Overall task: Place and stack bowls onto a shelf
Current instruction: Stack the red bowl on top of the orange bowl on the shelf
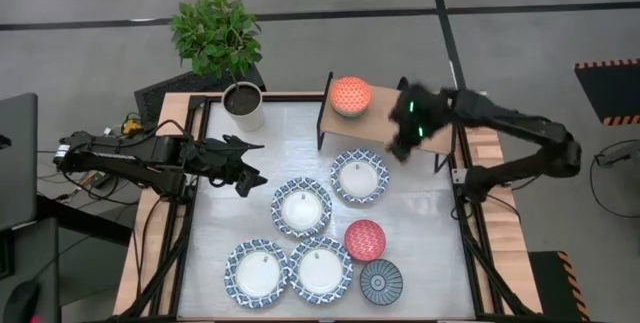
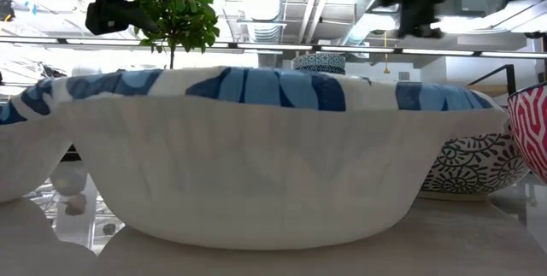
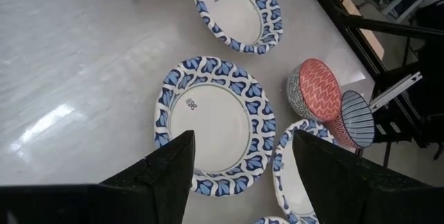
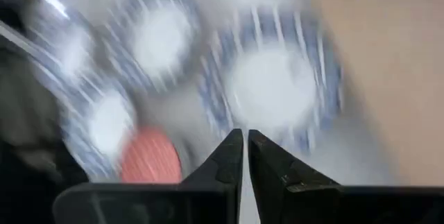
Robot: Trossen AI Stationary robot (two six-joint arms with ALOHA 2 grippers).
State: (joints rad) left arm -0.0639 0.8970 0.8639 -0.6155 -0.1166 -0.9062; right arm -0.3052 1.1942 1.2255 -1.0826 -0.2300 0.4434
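Over the shelf's right end, the right pincer [image 1: 404, 141] hangs empty, fingers nearly touching in its own wrist view, which is smeared by motion. Judgement: it is travelling between shelf and tabletop, not gripping anything.

The left pincer [image 1: 243, 166] sits over the tabletop's [image 1: 420, 233] left-centre, fingers about half open and holding nothing. In its wrist view the fingers [image 3: 170, 172] frame a wide blue-and-white bowl [image 3: 215, 123], but the arm is still, with no sign of going for it.

Shelf [image 1: 375, 123]: at the tabletop's back, right of the white plant pot [image 1: 244, 105]. 1 small bowl in red-orange pattern [image 1: 351, 95] sits on its left end. The rest of the board looks bare, though the right arm covers part of it.

Tabletop count:
- 4 wide blue-and-white bowls: 1 just in front of the shelf [image 1: 360, 176], 1 at centre [image 1: 302, 208], 2 at the front edge [image 1: 258, 269] [image 1: 321, 268], close together.
- 1 small red bowl [image 1: 365, 240] and 1 small dark blue-grey bowl [image 1: 381, 281], right of the front pair, touching or nearly so.

Progress, as a judgement: 1 bowl placed, 6 visible bowls left to move. No stack visible on the shelf yet. The low view is blocked by a wide bowl's wall, but the bowl on the shelf shows above its rim.
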